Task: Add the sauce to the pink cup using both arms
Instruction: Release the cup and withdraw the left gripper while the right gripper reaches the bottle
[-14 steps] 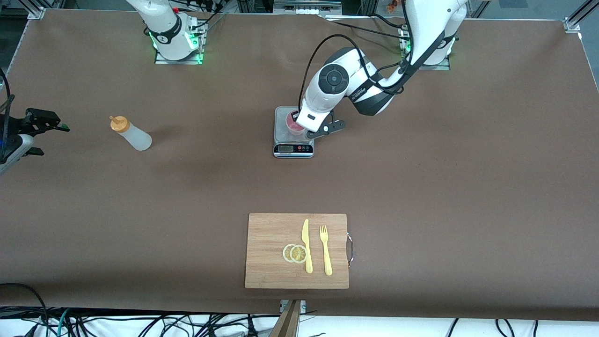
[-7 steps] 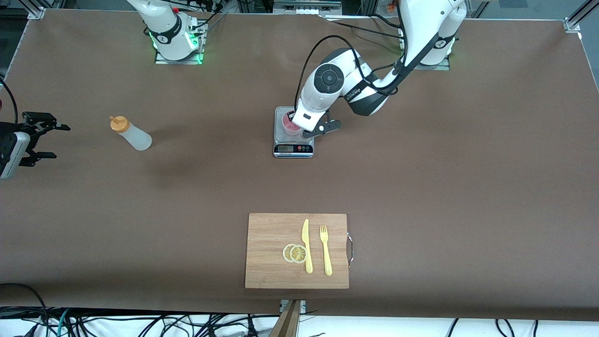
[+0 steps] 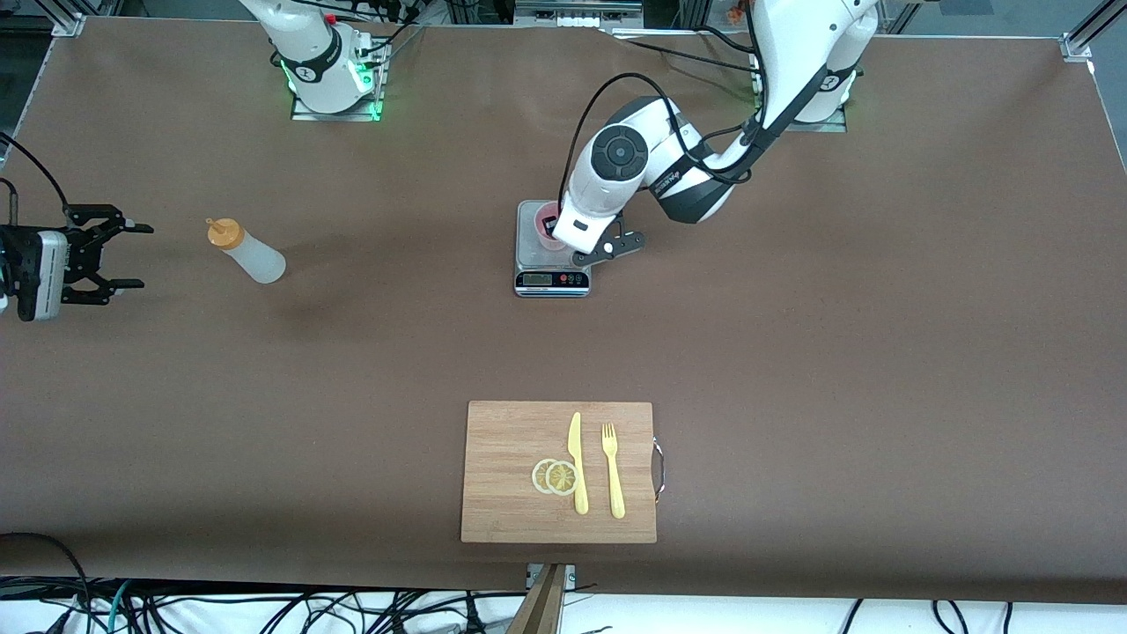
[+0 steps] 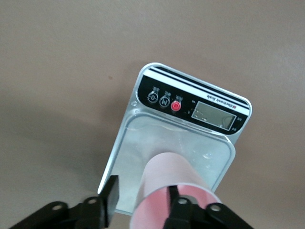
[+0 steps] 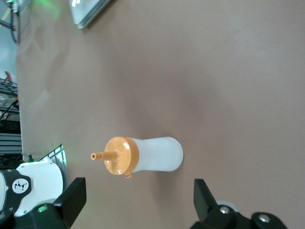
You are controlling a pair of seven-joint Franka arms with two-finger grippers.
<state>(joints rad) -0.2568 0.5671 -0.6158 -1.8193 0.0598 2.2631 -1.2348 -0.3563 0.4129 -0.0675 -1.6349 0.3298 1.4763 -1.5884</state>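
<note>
White left arm bends down; its gripper point(image 4: 138, 210) straddles the pink cup point(image 4: 167, 183), jaws loosened. Right gripper point(image 3: 119, 254), released, at the sauce's point(image 3: 249, 252) nine o'clock.

You have a digital kitchen scale point(image 3: 552, 269) on the brown worktop point(image 3: 836, 335), about midway between the two ends and nearer the edge where the bases stand; its display and buttons face the front camera. Close to the worktop's front edge lies a bamboo cutting board point(image 3: 502, 440) with a metal handle point(image 3: 658, 468). On it you see two lemon slices point(image 3: 555, 476) overlapping, touching a yellow plastic knife point(image 3: 577, 462), with a yellow plastic fork point(image 3: 613, 470) just beside it.
</note>
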